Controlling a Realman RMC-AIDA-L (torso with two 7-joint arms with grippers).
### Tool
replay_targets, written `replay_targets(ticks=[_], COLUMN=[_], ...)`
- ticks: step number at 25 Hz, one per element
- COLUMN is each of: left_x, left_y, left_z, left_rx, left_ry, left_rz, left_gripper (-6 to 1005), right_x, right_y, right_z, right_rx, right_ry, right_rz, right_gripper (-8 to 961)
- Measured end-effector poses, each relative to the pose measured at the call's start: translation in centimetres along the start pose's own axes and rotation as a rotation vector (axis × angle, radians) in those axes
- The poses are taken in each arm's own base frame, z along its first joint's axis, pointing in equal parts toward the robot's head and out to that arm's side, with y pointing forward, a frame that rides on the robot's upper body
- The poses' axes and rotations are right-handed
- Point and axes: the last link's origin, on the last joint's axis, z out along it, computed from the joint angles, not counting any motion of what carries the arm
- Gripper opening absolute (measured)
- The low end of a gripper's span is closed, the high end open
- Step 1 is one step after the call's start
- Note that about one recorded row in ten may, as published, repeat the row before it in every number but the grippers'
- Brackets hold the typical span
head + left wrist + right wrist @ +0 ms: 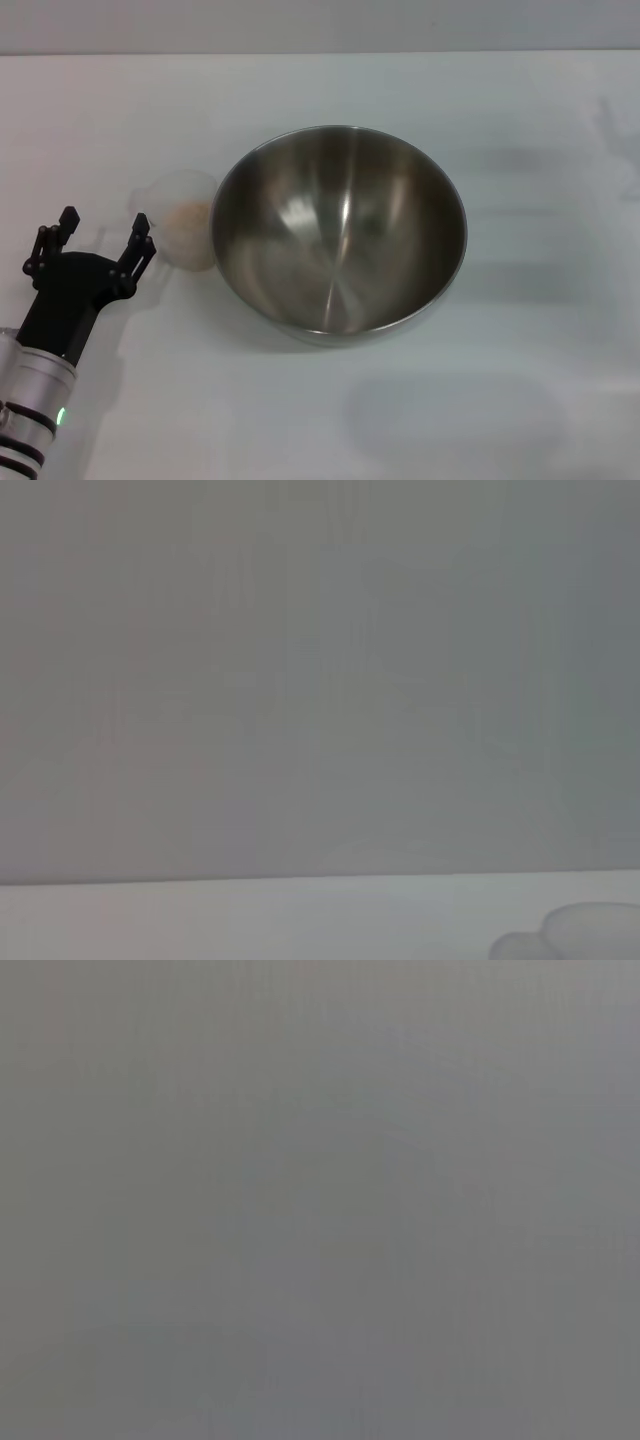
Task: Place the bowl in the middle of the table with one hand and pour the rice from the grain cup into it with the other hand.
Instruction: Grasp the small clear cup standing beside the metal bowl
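Bowl (338,232) sits upright near the middle of the desk (520,400) and is empty inside, so you may judge the placing step as good as done. Nothing grips it.

Rice (190,215) is all in the cup (183,230), a pale mass low in the clear plastic. The cup stands upright on the desk, just beside the bowl's rim on the robot's left; whether the two touch cannot be told. Pouring has not begun, and no grains show in the bowl or on the desk.

Your left gripper (103,236) hovers near the cup on the side away from the bowl, fingers spread wide and holding nothing. It is not yet around the cup. Your right gripper is out of sight; its wrist view shows only a blank grey field.

What is left, by my judgement: close on the cup, lift it, tip it over the bowl.

No brand, label or writing can be read on the bowl, cup or desk. A green light shows on the left arm.
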Motion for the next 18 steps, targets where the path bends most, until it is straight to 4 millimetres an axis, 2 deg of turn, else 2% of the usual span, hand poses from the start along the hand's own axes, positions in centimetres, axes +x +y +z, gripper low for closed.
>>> replay_targets(ticks=[18], left_x=[0.1], left_y=[-0.5], left_z=[1.4], left_rx=[0.003], left_ry=[-0.018], left_rz=[0.023], left_gripper=[691], right_x=[-0.1], right_y=[0.3], right_z=[0.1], right_rx=[-0.01], right_ry=[-0.006], right_rz=[0.005], right_gripper=[745])
